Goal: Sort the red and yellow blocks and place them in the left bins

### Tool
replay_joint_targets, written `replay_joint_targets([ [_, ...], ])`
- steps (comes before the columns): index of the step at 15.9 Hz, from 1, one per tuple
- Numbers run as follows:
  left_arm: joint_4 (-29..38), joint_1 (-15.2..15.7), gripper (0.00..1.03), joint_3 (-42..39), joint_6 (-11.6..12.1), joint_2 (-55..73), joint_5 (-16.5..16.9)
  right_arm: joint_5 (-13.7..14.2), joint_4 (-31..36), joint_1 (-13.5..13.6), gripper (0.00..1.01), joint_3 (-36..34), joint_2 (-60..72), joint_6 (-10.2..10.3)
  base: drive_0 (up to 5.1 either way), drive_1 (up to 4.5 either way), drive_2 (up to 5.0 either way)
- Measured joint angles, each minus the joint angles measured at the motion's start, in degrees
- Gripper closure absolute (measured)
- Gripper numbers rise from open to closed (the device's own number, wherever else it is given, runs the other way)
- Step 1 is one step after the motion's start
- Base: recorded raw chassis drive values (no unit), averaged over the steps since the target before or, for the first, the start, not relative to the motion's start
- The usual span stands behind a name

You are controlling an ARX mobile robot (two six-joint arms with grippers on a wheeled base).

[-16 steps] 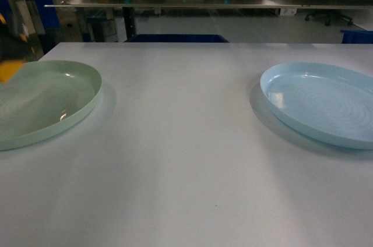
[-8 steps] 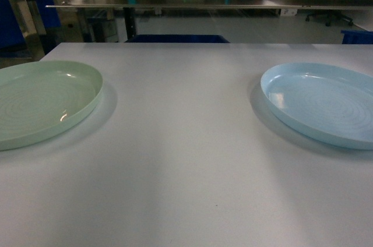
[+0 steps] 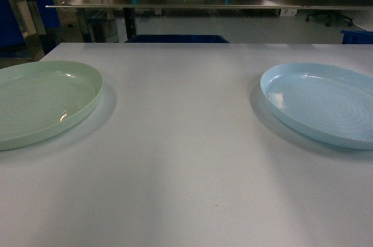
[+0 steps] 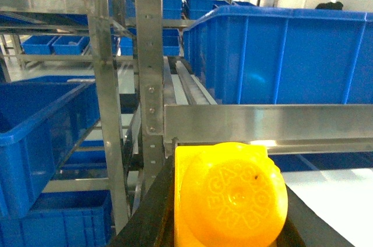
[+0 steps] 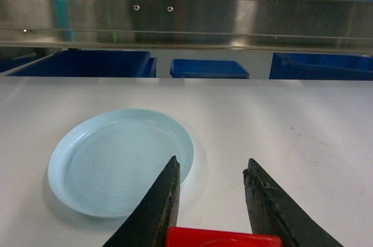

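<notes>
The yellow block [image 4: 230, 196] fills the bottom of the left wrist view, pinched between the dark fingers of the left gripper [image 4: 227, 200], its round embossed stud turned toward the camera. Only that studded face shows, so its long axis cannot be told. Behind it stand a steel rack upright [image 4: 148, 55] and large blue bins [image 4: 280, 55], one higher than the block on the right and another lower on the left [image 4: 41, 136].

The red block [image 5: 224, 238] sits at the bottom edge of the right wrist view, held between the two dark fingers of the right gripper [image 5: 213, 223]. Only a flat red strip running side to side is visible (its stud is out of frame), so its visible length lies across the fingers. Beyond it, on the white table [image 5: 303, 142], rests the light blue plate [image 5: 93, 165].

The head view shows neither arm nor block, only the table with a green plate [image 3: 46, 101] at left and the blue plate at right.

My reading: both blocks are in hand and the carry to the bins is under way, the left arm nearest to delivery. The next move calls for bringing the yellow block over a bin's open top, clear of the steel rail [image 4: 268, 122], before the fingers part.
</notes>
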Motion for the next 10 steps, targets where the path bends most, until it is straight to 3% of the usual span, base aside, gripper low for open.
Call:
replay_joint_targets([
  [3, -1.99, -1.18, 0.76, -0.26, 1.27, -2.34, -2.29, 0.0, 0.0, 0.0, 0.73, 0.0, 0.0, 0.0, 0.0, 0.0, 0.0],
  [7, -2.25, -0.92, 0.76, -0.26, 1.29, -2.05, -2.49, 0.0, 0.0, 0.0, 0.73, 0.0, 0.0, 0.0, 0.0, 0.0, 0.0],
  [8, -2.19, -0.15, 0.76, -0.26, 1.25, -1.44, -1.92, -0.02, 0.0, 0.0, 0.73, 0.0, 0.02, 0.0, 0.0, 0.0, 0.0],
  [10, -4.2, 2.8, 0.77, 1.29, 2.8, 2.16, 3.13, 0.0, 0.02, 0.0, 0.73, 0.0, 0.0, 0.0, 0.0, 0.0, 0.0],
])
